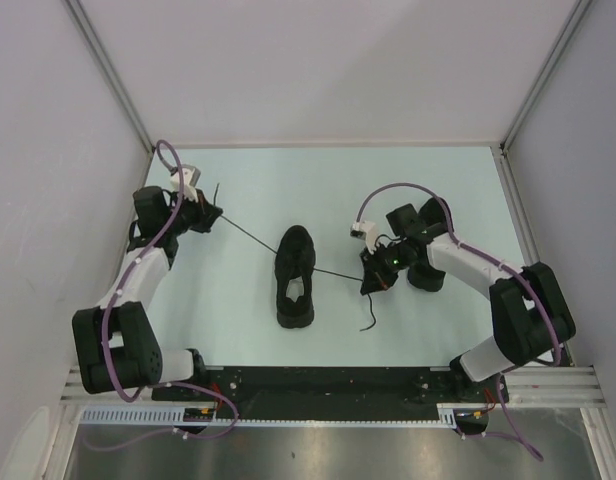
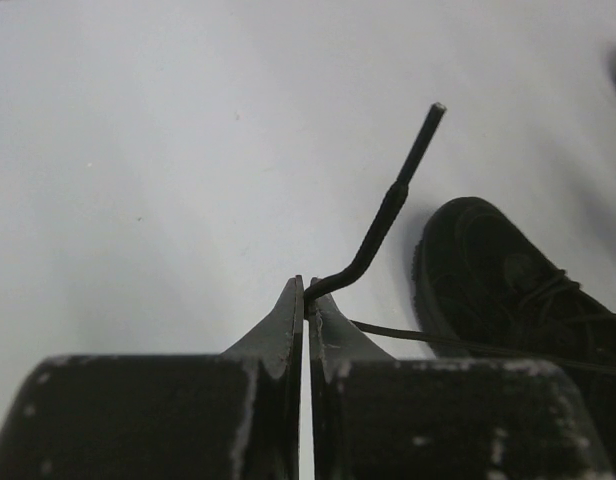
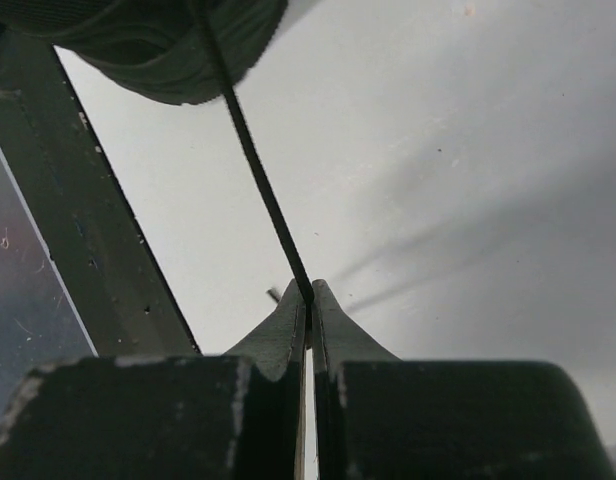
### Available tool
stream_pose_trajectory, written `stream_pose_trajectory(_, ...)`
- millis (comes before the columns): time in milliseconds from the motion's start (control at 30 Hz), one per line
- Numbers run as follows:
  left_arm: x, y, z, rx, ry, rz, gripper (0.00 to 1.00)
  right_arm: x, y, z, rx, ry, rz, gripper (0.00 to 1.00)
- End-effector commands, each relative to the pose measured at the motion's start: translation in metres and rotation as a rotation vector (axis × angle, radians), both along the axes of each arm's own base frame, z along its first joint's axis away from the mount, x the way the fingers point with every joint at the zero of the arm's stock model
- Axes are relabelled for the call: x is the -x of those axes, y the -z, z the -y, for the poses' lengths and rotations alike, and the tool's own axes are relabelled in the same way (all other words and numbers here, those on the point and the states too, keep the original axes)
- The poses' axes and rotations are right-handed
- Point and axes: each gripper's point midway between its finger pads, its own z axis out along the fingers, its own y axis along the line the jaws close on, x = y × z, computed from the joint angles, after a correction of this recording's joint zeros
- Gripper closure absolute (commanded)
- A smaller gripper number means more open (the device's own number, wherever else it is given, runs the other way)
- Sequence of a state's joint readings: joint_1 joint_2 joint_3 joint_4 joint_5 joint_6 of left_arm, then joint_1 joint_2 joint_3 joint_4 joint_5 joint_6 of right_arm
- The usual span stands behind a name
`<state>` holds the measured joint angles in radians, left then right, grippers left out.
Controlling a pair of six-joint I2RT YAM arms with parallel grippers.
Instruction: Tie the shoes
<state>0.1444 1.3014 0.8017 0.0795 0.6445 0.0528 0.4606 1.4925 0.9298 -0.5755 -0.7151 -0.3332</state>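
Observation:
One black low-top shoe [image 1: 295, 276] lies in the middle of the pale table, toe towards the far side. My left gripper [image 1: 216, 216] is to its left, shut on a thin black lace [image 1: 250, 238] that runs taut to the shoe. In the left wrist view the left gripper [image 2: 308, 296] pinches that lace just behind its stiff tip [image 2: 420, 150], beside the shoe [image 2: 518, 300]. My right gripper [image 1: 369, 279] is to the shoe's right, shut on the other lace [image 1: 338, 273]. In the right wrist view the right gripper [image 3: 310, 297] grips that taut lace [image 3: 254, 152], which leads up to the shoe [image 3: 158, 50].
White walls close in the table on the left, the far side and the right. A black base rail [image 1: 328, 385] with both arm mounts runs along the near edge. A loose lace tail [image 1: 371, 312] hangs down from the right gripper onto the table.

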Motion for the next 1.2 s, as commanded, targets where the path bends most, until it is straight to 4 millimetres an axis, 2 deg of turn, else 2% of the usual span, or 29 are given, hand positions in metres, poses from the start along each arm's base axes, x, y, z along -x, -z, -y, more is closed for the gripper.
stream_pose_trajectory(0, -0.014, 0.011, -0.037, -0.07, -0.118, 0.012, 1.0, -0.021, 0.008, 0.004, 0.016, 0.037, 0.017, 1.0)
stream_pose_trajectory(267, -0.019, 0.051, -0.058, -0.111, -0.172, -0.094, 1.0, -0.019, 0.04, 0.017, 0.074, 0.055, -0.083, 1.0)
stream_pose_trajectory(433, -0.017, 0.071, -0.062, -0.106, -0.187, -0.188, 1.0, -0.021, 0.052, 0.015, 0.091, 0.077, -0.116, 1.0)
stream_pose_trajectory(700, -0.006, 0.116, -0.075, -0.114, -0.25, -0.371, 1.0, -0.028, 0.069, 0.025, 0.163, 0.102, -0.106, 1.0)
stream_pose_trajectory(733, -0.008, 0.116, -0.076, -0.11, -0.249, -0.378, 1.0, -0.027, 0.07, 0.025, 0.168, 0.101, -0.109, 1.0)
stream_pose_trajectory(967, -0.003, 0.144, -0.076, -0.083, -0.273, -0.498, 1.0, -0.029, 0.076, 0.016, 0.189, 0.091, -0.086, 1.0)
stream_pose_trajectory(1033, -0.001, 0.153, -0.075, -0.078, -0.261, -0.548, 1.0, -0.039, 0.071, 0.011, 0.182, 0.108, -0.049, 1.0)
stream_pose_trajectory(1167, 0.0, 0.156, -0.069, -0.043, -0.248, -0.573, 1.0, -0.061, 0.057, 0.002, 0.175, 0.12, 0.04, 1.0)
